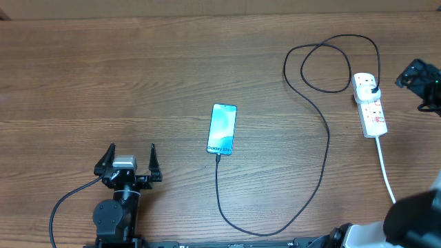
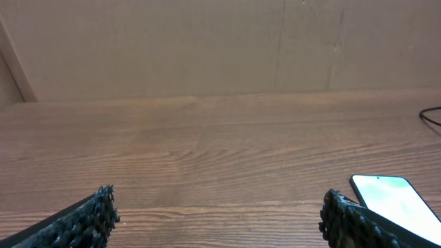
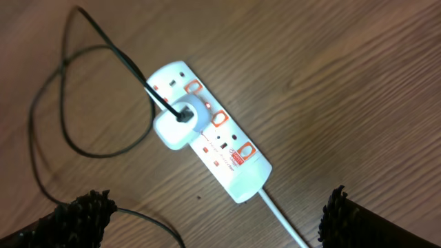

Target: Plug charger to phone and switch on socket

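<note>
Socket (image 3: 231, 162) near the wide-open right hand (image 3: 215, 217), phone (image 1: 222, 129) ahead-right of the open left hand (image 1: 131, 153)

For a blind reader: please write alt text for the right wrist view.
A white socket strip with red switches lies on a wooden table, the charger cable plugged in through a white adapter. The open right gripper frames the bottom corners.

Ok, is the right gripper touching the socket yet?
Apart. The overhead view shows bare table between the right gripper and the socket; the right wrist view shows its open fingers clear of it too.
</note>
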### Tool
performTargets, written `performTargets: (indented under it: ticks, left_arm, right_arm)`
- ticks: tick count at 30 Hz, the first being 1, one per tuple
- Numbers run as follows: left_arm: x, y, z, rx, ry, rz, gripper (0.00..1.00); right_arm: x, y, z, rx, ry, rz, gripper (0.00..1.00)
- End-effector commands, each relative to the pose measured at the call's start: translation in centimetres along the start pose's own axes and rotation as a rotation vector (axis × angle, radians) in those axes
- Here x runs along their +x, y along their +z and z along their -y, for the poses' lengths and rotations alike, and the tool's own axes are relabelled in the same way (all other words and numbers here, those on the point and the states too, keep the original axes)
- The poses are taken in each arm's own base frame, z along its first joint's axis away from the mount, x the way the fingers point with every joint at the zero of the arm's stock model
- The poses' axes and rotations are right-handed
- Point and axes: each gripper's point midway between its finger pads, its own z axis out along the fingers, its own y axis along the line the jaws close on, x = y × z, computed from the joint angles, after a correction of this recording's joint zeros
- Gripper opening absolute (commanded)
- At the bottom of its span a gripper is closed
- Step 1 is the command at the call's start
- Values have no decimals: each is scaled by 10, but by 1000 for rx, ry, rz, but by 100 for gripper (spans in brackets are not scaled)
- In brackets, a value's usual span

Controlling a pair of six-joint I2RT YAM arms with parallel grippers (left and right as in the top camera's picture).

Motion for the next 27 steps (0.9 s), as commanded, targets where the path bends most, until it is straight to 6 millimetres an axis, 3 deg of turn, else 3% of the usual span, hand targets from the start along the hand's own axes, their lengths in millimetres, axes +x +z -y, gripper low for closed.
performTargets:
  ticks: [1, 7, 11, 22, 27]
  left_arm:
    - [0, 0, 1, 1, 23, 6, 100]
    - [0, 0, 1, 1, 23, 6, 100]
    - [0, 0, 1, 1, 23, 6, 100]
    - [0, 0, 1, 1, 23, 6, 100]
    - [0, 0, 1, 1, 23, 6, 100]
  right_arm:
    - [-13, -49, -4, -22, -8, 134, 100]
    - [-13, -96, -9, -46, -18, 249, 100]
    - [-9, -104, -20, -69, -45, 266, 100]
    - [8, -108, -75, -150, -187, 264, 100]
    - [31, -80, -85, -159, -274, 193, 100]
